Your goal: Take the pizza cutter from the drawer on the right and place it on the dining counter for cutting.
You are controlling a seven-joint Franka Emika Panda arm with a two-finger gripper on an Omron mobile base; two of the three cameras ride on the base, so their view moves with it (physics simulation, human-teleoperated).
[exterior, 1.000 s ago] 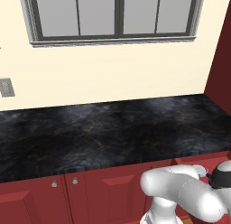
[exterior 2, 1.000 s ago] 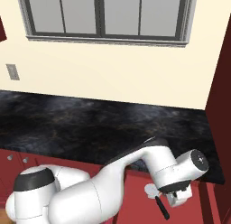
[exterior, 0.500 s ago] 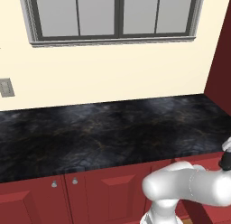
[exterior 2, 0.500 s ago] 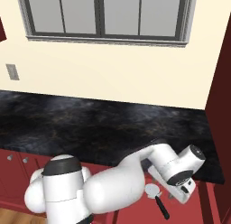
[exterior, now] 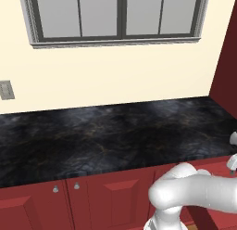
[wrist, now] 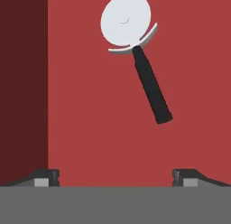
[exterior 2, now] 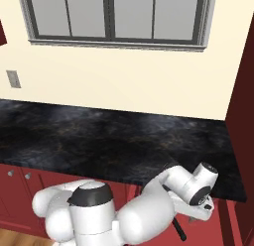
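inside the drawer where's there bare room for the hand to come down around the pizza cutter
The drawer floor is bare red everywhere around the pizza cutter: wide room between it and the dark wall, more toward the hand. No crowding; fingertips stand apart, short of the handle.

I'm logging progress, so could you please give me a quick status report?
Gripper open, empty, above drawer. Pizza cutter flat on drawer floor, untouched. Nothing blocking it.

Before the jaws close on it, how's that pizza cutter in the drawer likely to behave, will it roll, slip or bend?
The pizza cutter lies flat on the red drawer floor, so it probably won't roll by itself. If nudged, it would likely slide or pivot, since the floor looks smooth. The straight dark handle looks rigid and narrow, probably the safest grip; the round silver wheel may spin and slip.
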